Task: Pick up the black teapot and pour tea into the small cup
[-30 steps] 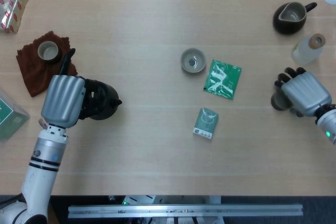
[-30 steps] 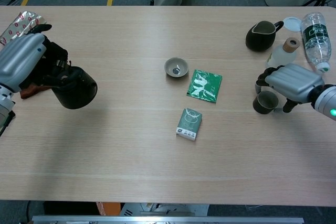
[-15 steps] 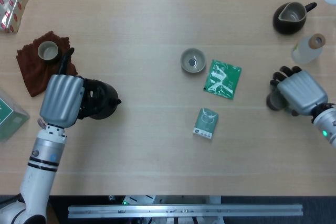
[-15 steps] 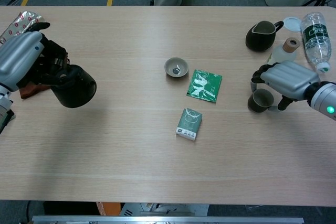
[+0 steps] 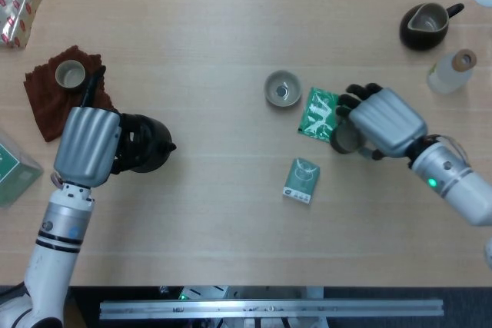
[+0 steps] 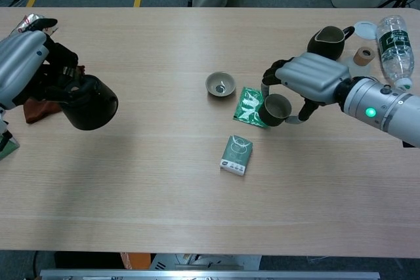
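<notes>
Left hand (image 5: 91, 146) grips one teapot (image 5: 144, 144); right hand (image 6: 312, 82) grips one cup (image 6: 276, 110). Two packets between 3 and 6 o'clock of one bowl (image 5: 282, 87). Wooden table (image 6: 164, 188).

**What my bench carries**

My wooden bench (image 5: 215, 21) holds a grey bowl (image 5: 282, 87), a green foil packet (image 5: 326, 115), a small green box (image 5: 301, 180), a brown cloth (image 5: 58, 94), a dark pitcher (image 5: 425, 25) and a foil pouch (image 5: 19, 4).

Both hands have ribbed silver-grey shells over black fingers: left hand (image 5: 91, 146), right hand (image 5: 382, 120). White forearms, black-ringed left, green-lit right.
</notes>
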Tool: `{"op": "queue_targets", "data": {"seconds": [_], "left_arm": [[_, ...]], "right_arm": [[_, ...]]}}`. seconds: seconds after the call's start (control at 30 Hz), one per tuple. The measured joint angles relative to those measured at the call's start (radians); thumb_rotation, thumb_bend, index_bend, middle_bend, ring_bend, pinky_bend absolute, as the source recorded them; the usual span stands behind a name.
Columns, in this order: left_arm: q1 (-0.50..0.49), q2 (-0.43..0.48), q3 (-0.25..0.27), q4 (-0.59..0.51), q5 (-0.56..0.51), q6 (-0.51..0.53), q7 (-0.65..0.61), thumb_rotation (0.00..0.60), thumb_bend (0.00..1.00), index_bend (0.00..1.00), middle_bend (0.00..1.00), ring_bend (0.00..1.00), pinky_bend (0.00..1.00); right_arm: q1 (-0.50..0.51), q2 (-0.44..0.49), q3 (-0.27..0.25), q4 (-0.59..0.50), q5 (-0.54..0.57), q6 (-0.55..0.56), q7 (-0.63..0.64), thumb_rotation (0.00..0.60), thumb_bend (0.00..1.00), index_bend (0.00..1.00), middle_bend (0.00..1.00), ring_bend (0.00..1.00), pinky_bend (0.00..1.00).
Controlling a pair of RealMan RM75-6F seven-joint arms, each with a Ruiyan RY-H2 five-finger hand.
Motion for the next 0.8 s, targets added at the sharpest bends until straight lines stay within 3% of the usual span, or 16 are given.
{"op": "queue_targets", "data": {"seconds": [0.57, 0.8], "left_arm": [[0.007, 0.027, 0.006, -0.036, 0.011, 0.008, 0.029, 0.538, 0.30, 0.87, 0.98, 0.77, 0.06], [0.008, 0.035, 0.007, -0.040, 0.012, 0.007, 0.034, 0.542, 0.30, 0.87, 0.98, 0.77, 0.06]], "right_arm": [[0.196, -0.177, 0.075, 0.030, 0.250, -0.028, -0.186, 0.600, 0.18, 0.44, 0.28, 0.17, 0.27], [0.278, -0.245, 0.084, 0.070, 0.339, -0.026, -0.247, 0.600, 0.18, 0.45, 0.28, 0.17, 0.27]]}}
